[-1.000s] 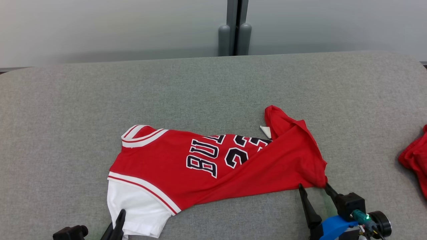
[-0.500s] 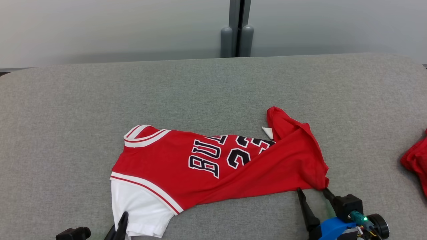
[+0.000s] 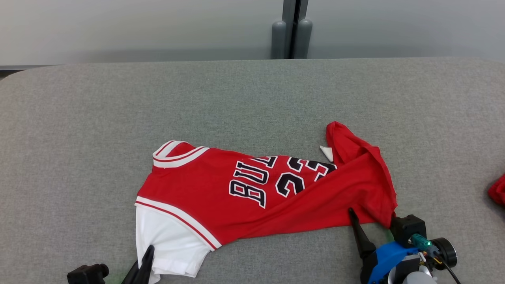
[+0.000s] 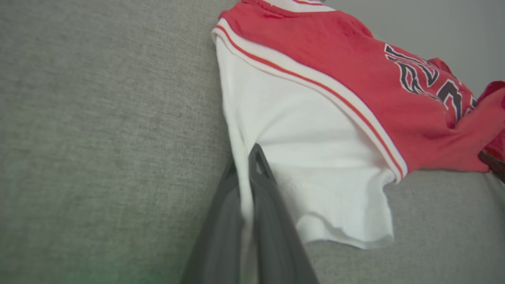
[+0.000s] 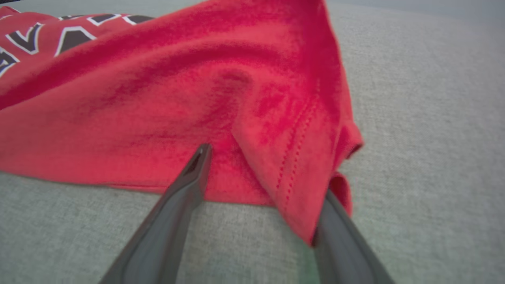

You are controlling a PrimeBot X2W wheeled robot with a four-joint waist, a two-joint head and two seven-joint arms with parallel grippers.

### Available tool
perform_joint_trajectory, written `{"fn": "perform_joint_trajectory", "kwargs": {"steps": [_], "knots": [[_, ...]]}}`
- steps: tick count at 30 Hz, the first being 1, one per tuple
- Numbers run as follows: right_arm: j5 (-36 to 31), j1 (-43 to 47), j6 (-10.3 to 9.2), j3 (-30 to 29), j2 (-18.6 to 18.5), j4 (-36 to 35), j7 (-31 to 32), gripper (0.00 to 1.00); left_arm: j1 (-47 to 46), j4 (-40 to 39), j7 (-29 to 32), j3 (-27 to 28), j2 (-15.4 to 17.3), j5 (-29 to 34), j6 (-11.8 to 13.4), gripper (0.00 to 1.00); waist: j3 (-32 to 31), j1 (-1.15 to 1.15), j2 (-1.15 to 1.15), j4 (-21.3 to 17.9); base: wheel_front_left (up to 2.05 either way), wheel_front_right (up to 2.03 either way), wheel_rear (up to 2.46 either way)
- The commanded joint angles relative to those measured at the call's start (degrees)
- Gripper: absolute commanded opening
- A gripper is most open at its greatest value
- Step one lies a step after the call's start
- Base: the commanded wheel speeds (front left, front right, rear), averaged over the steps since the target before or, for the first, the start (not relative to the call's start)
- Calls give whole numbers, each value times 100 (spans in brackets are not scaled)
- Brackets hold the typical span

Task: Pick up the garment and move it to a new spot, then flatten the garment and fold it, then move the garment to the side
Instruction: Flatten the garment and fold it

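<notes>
Garment (image 3: 205,189) — a red knit jersey top with black, white-edged lettering, striped white-and-red trim and a white short sleeve (image 4: 315,157) — lies mostly flat towards the near edge of the worktop.

Left pincer (image 4: 244,161), two long dark grey fingers: closed on the outer edge of the white sleeve, with a strip of white cloth running down between the fingers. In the head view this pincer (image 3: 143,262) sits at the lower left, at the sleeve's near corner.

Right pincer (image 5: 262,185), dark fingers on a blue-and-black mount: jaws spread wide, clamping nothing. One finger lies over the red hem. The other goes under a stitched hem corner that drapes across it, so its tip is hidden. In the head view it (image 3: 371,217) is at the garment's lower right corner.

Cloth: the right part of the red body is folded diagonally over the lettering, covering its lower right part. A small white tag (image 3: 326,152) shows just beside the raised fold.

Surroundings: grey woven-fabric worktop (image 3: 252,98). A second bunched red cloth (image 3: 498,191) sits at the far right edge, well apart from the garment. Behind are a pale wall and a grey upright post (image 3: 292,35).
</notes>
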Motion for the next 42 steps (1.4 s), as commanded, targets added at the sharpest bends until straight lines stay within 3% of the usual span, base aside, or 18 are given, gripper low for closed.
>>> {"fn": "perform_joint_trajectory", "kwargs": {"steps": [1, 2, 3, 4, 5, 11, 21, 32, 37, 42], "knots": [[-63, -66, 0, 12, -30, 88, -16, 100, -22, 62, 18, 10, 73, -32, 21, 0, 2, 0, -1, 14, 0, 0, 0], [-80, -60, 0, 27, -30, 145, -9, 98, -23, 67, 18, 7, 71, -36, 21, 0, -3, 0, -1, 18, 0, 0, 0], [-92, -47, 0, 31, -29, 188, -5, 68, -22, 74, 18, 6, 67, -40, 21, 0, -9, 0, -1, 18, 0, 0, 0], [-95, -32, 0, 26, -29, 205, -4, 25, -18, 80, 18, 10, 62, -39, 21, 0, -15, 0, -1, 13, 0, 0, 0], [-78, -2, 0, 7, -30, 220, -4, 0, -14, 83, 18, 17, 54, -38, 21, 0, -25, 0, -1, 7, 0, 0, 0], [377, 333, 0, 239, -26, -242, -10, 0, -4, -177, 10, 69, -49, 91, 19, 0, -209, 0, -1, -55, 0, 0, 0], [1320, 284, 0, 684, -31, -1534, -10, 0, -357, -1434, 3, 736, -24, 690, 19, 0, -751, 0, -1, -239, 0, 0, 0], [1745, -952, 0, 523, -29, -2380, -10, 0, -1982, -2582, 4, 1531, 879, 856, 18, 0, -1111, 0, -1, -268, 0, 0, 0], [1638, -1470, 0, 413, -28, -2448, 255, 0, -2497, -2567, 5, 1418, 1298, 688, 18, 0, -969, 0, -1, -242, 0, 0, 0], [1248, -2195, 0, 398, -26, -2331, 613, 0, -3113, -2237, 6, 834, 1815, 271, 18, 0, -208, 0, -1, -202, 0, 0, 0]]}}
